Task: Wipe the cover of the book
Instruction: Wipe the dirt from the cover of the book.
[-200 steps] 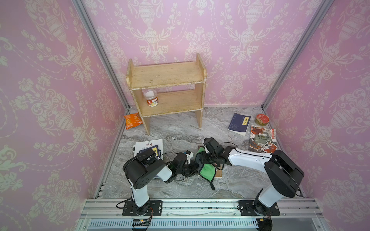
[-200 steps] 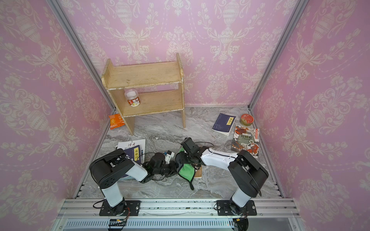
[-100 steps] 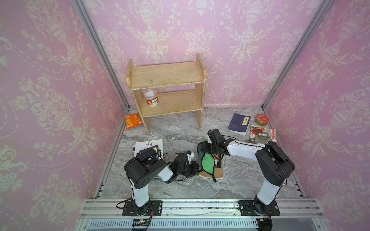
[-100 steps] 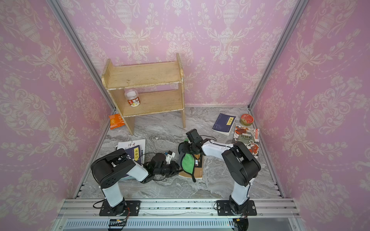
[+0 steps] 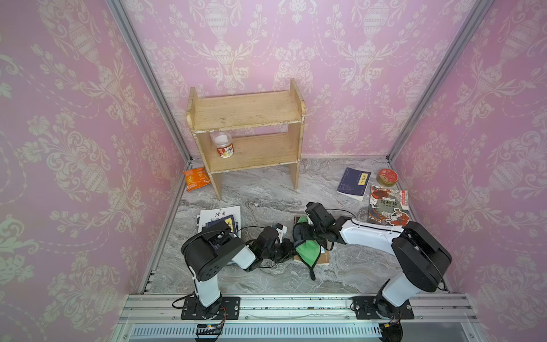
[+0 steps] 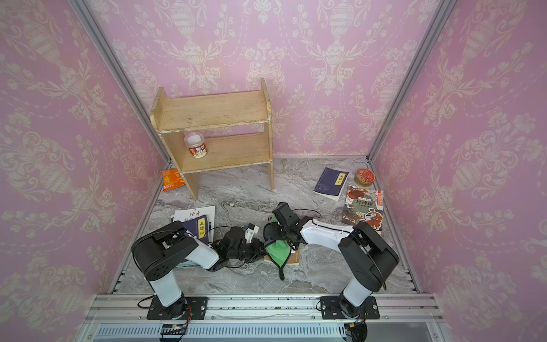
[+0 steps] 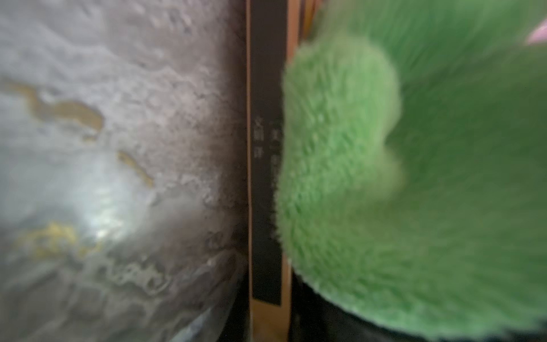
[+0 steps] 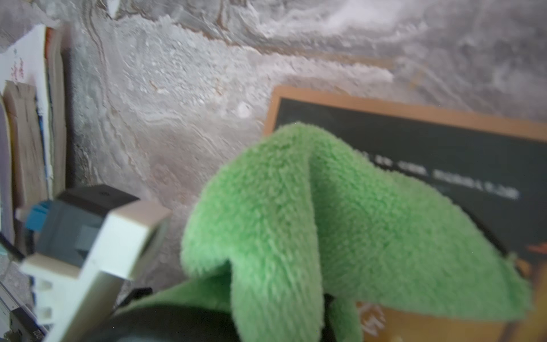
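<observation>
The book [image 5: 325,260] lies flat near the table's front centre, with a dark cover and a tan border; most of it is under the cloth. My right gripper [image 5: 299,237] is shut on a green fleecy cloth [image 5: 307,251] and presses it onto the cover. In the right wrist view the cloth [image 8: 325,222] drapes over the fingers and hides them, with the book [image 8: 444,142] beyond. My left gripper [image 5: 288,247] is shut on the book's left edge. The left wrist view shows that edge [image 7: 266,148] beside the cloth [image 7: 414,177].
A wooden shelf [image 5: 245,133] with a jar [image 5: 225,146] stands at the back. An orange packet [image 5: 195,179] lies by its left leg. A blue book [image 5: 353,182], a red tin [image 5: 387,177] and an illustrated book [image 5: 389,207] lie back right. A book stack [image 5: 220,220] lies left.
My right gripper pushed the cloth along the cover away from the front, then drew it back toward the front. The left arm and the book stayed still.
</observation>
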{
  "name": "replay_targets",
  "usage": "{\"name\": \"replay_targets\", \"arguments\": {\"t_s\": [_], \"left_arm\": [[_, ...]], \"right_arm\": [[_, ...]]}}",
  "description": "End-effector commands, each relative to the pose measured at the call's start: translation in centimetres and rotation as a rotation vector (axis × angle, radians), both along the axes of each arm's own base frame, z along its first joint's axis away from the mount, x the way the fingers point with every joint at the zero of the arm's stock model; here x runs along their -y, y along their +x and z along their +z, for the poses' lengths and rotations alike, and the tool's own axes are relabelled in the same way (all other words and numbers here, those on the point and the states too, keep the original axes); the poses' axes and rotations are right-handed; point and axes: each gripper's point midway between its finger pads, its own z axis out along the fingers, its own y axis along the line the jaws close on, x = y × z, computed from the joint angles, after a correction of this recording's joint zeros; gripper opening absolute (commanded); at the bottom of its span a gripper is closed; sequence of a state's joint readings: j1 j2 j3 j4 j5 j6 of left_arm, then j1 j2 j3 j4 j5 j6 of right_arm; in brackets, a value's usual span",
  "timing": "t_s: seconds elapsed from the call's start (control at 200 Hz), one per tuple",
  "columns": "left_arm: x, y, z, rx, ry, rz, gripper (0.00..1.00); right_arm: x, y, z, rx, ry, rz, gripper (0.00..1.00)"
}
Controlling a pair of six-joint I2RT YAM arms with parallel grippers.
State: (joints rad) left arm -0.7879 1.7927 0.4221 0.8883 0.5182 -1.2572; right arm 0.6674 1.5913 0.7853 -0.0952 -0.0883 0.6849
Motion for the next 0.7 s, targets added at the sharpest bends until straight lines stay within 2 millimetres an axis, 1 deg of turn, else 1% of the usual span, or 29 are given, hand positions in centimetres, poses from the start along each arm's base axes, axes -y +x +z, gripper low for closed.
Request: {"name": "replay_targets", "arguments": {"t_s": [0.0,0.035,0.07,0.125,0.23,0.285,0.335,0.375,0.415,0.44,0.475,0.545,0.61,0.696], "left_arm": [[-0.8,0.5,-1.5,-0.001,0.091,0.022,0.00],[-0.7,0.6,-1.4,0.003,0.091,0.017,0.00],[-0.6,0.6,-1.4,0.003,0.092,0.013,0.00],[-0.5,0.7,-1.3,0.008,0.091,0.011,0.00],[-0.3,0.9,-1.2,0.007,0.088,0.010,0.00],[-0.2,1.0,-1.2,0.005,0.083,0.013,0.00],[-0.1,1.0,-1.0,0.005,0.077,0.015,0.00],[-0.2,1.0,-1.0,0.004,0.077,0.019,0.00],[-0.3,1.0,-0.9,0.005,0.079,0.024,0.00],[-0.5,1.1,-0.9,0.006,0.081,0.031,0.00],[-0.7,1.2,-0.6,0.010,0.083,0.037,0.00],[-1.5,1.7,-0.3,0.014,0.091,0.062,0.00],[-2.5,2.4,0.0,0.013,0.093,0.092,0.00],[-3.9,3.3,0.6,0.011,0.100,0.123,0.00]], "right_arm": [[10.3,-4.6,-6.9,-0.258,-0.203,-0.204,0.00],[11.4,-4.4,-7.1,-0.265,-0.198,-0.244,0.00],[12.0,-4.0,-7.2,-0.262,-0.192,-0.264,0.00],[11.6,-3.3,-7.0,-0.248,-0.176,-0.262,0.00],[8.0,-1.6,-6.9,-0.249,-0.111,-0.210,0.00],[5.5,-0.8,-6.4,-0.235,-0.104,-0.156,0.00],[3.3,-0.7,-5.9,-0.225,-0.101,-0.106,0.00],[1.8,-1.1,-5.6,-0.223,-0.095,-0.063,0.00],[1.3,-1.7,-5.4,-0.231,-0.091,-0.044,0.00],[1.3,-2.1,-5.4,-0.239,-0.089,-0.044,0.00],[2.0,-2.9,-5.5,-0.250,-0.090,-0.055,0.00],[4.3,-4.5,-5.6,-0.254,-0.125,-0.093,0.00],[6.6,-6.5,-5.9,-0.262,-0.163,-0.122,0.00],[8.1,-8.9,-6.1,-0.275,-0.154,-0.135,0.00]]}}
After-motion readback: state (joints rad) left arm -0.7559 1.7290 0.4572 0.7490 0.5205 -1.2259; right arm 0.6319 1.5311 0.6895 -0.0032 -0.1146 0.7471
